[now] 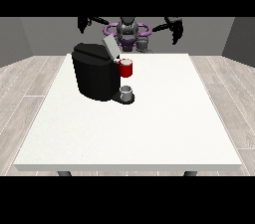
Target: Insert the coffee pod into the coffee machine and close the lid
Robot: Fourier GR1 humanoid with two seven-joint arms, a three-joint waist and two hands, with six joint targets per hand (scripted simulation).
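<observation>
- Pod: I cannot pick it out with certainty. Two small grey things show, and neither is it.
- One grey thing (127, 92) sits on the low base at the front of the machine (94, 76), just under a red thing at the machine (126, 68).
- The other grey thing (143, 44) is part of the robot's body, upper centre of the frame, behind the table's far edge.
- Handling, as a judgement: a coffee pod should be light, stiff and small, with smooth sides that could slip. It is best pinched across its side walls, thumb against fingers and axis upright, so it drops straight into the slot.
- Lid (109, 46): a pale flap tilted up at the machine's top, so the machine is open and closing is not yet done. It should swing down under a light press on its upper face.
- Hand at the view's left (82, 24): raised in the upper left, well apart from the machine. Whether it is released or clenched I cannot tell, but nothing shows in it.
- Hand at the view's right (175, 31): raised in the upper right, well apart from everything on the table (149, 133). Its state is likewise not clear, and nothing shows in it.
- Count: one machine, one lid, one red thing, two grey things, two hands, one table.
</observation>
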